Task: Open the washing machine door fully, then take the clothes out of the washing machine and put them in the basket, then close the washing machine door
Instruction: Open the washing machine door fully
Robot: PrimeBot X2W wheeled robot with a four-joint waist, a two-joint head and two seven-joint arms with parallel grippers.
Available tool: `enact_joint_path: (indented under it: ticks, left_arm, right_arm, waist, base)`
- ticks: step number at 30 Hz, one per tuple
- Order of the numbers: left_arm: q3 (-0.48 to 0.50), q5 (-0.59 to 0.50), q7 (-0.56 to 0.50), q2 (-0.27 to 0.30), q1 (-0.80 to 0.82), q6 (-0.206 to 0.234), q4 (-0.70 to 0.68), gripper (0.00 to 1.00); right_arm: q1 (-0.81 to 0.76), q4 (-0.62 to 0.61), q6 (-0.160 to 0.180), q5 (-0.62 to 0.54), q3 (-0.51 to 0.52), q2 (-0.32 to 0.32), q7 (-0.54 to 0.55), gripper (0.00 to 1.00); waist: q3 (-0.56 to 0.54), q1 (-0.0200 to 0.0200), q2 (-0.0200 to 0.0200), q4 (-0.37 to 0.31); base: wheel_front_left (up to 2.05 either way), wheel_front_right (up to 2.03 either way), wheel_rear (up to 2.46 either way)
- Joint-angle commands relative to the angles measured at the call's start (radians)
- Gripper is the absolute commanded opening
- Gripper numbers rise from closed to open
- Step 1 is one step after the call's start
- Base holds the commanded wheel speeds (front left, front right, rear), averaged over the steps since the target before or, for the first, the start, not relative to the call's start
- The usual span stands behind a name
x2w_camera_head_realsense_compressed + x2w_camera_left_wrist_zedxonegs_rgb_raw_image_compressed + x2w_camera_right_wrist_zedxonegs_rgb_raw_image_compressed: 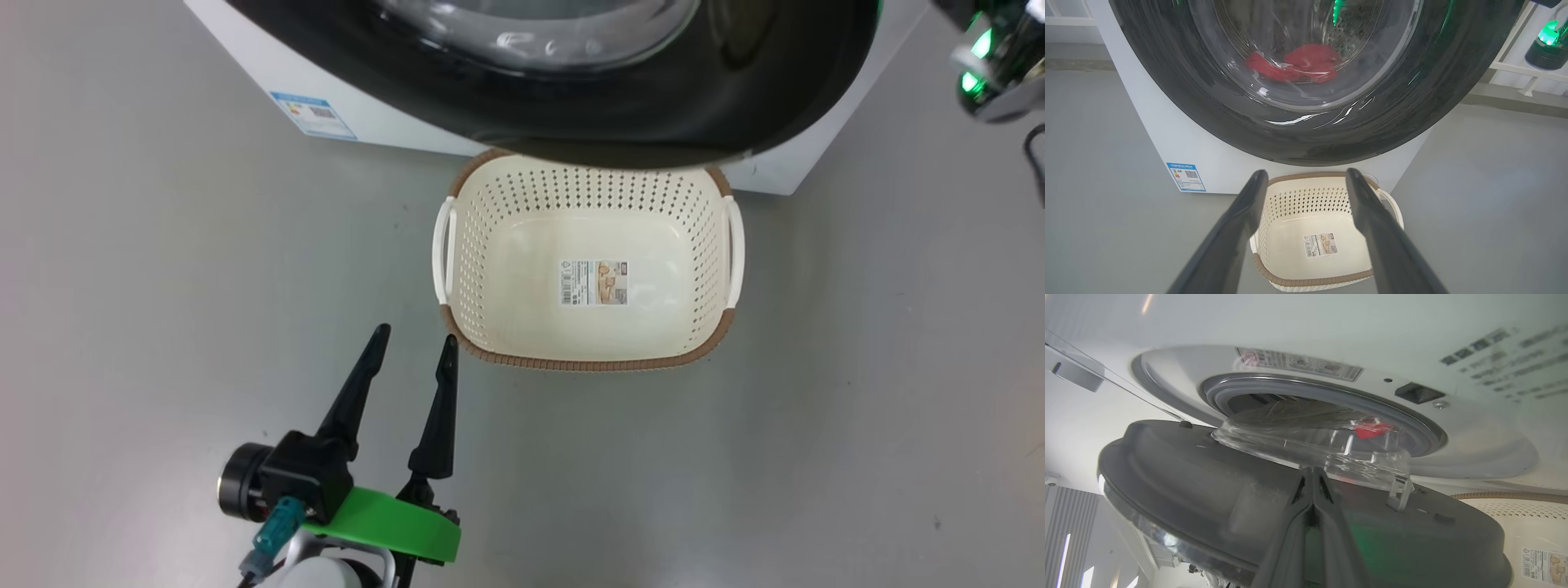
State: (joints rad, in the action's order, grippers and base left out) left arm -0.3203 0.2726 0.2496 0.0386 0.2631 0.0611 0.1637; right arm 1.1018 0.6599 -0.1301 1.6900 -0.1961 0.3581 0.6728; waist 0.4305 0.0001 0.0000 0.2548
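The white washing machine [367,122] stands at the top of the head view. Its door [653,114], with a glossy black rim, is swung partly open and overhangs the far edge of the basket [588,363]. The cream basket sits on the floor with nothing in it but a sticker. Red clothes [1306,63] lie in the drum, seen through the door glass. My left gripper [414,336] hovers open near the basket's left front corner. My right gripper [1312,470] is shut and holds nothing, its tips at the door's [1188,477] inner face below the glass bowl.
Grey floor surrounds the basket on the left, right and front. A blue label [313,114] marks the machine's lower corner. Part of my right arm [992,65] with green lights shows at the upper right. The grey rubber ring [1412,424] frames the drum opening.
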Motion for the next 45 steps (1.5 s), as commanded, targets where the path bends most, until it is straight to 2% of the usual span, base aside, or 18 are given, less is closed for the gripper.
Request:
enact_joint_path:
  ticks: [1, 19, 34, 45]
  left_arm:
    - [0.034, -0.010, 0.012, 0.012, -0.024, -0.003, -0.017, 1.00]
    - [0.054, -0.033, 0.012, 0.012, -0.064, -0.021, -0.009, 1.00]
    - [0.062, -0.038, 0.012, 0.012, -0.083, -0.022, -0.014, 1.00]
    - [0.063, -0.035, 0.012, 0.012, -0.082, -0.019, -0.020, 1.00]
  right_arm:
    - [-0.043, -0.040, -0.001, -0.012, -0.020, -0.033, 0.024, 0.00]
    - [-0.186, -0.126, -0.001, -0.028, -0.042, -0.080, 0.079, 0.00]
    - [-0.266, -0.197, -0.001, -0.026, -0.058, -0.111, 0.144, 0.00]
    - [-0.271, -0.200, -0.001, -0.074, -0.035, -0.119, 0.082, 0.00]
  waist:
    - [-0.018, -0.0001, 0.0000, -0.010]
    - [-0.095, -0.0001, 0.0000, -0.032]
    - [-0.119, -0.0001, 0.0000, -0.037]
    - [-0.117, -0.0001, 0.0000, -0.036]
  base:
    - [0.00, 0.00, 0.00]
    - [0.00, 0.00, 0.00]
    - [0.00, 0.00, 0.00]
    - [0.00, 0.00, 0.00]
